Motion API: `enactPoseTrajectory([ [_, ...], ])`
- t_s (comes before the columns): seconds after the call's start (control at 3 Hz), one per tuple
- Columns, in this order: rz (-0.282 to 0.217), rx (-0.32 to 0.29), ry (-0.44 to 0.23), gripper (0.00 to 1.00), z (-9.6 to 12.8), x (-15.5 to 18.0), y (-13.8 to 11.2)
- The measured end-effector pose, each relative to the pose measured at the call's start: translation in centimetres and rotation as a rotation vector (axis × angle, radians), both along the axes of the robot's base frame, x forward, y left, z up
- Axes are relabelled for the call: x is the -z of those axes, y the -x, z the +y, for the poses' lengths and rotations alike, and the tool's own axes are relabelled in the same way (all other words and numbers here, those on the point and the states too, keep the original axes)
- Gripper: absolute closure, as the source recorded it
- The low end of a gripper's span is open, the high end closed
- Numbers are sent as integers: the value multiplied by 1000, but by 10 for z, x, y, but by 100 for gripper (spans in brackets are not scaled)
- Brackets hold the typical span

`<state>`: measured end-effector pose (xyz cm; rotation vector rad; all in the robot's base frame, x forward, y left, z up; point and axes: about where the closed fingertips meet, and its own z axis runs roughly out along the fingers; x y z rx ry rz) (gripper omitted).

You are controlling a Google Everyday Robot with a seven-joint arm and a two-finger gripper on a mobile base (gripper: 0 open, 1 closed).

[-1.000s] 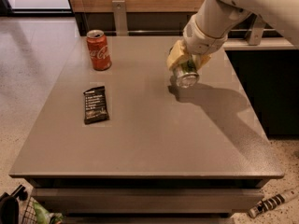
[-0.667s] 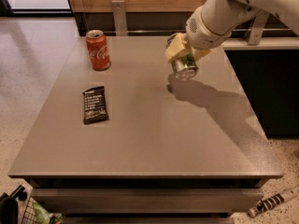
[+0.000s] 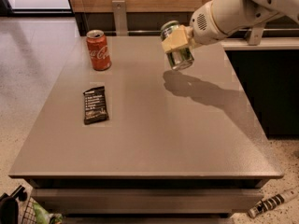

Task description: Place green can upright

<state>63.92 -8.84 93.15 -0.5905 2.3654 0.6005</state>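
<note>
One green can tilted, top up-left, clamped in pincer above table

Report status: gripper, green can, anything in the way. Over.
Gripper shut on green can, above table, far right side. Can tilted, off the surface. Red cola can and snack bar sit left, apart from it.
</note>
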Motion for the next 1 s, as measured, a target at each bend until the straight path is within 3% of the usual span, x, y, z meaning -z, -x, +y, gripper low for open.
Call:
enactPoseTrajectory([
  [0.33, -98, -93, -59, 100, -2, -3, 4],
  [1.0, -322, -208, -117, 100, -29, -5, 14],
])
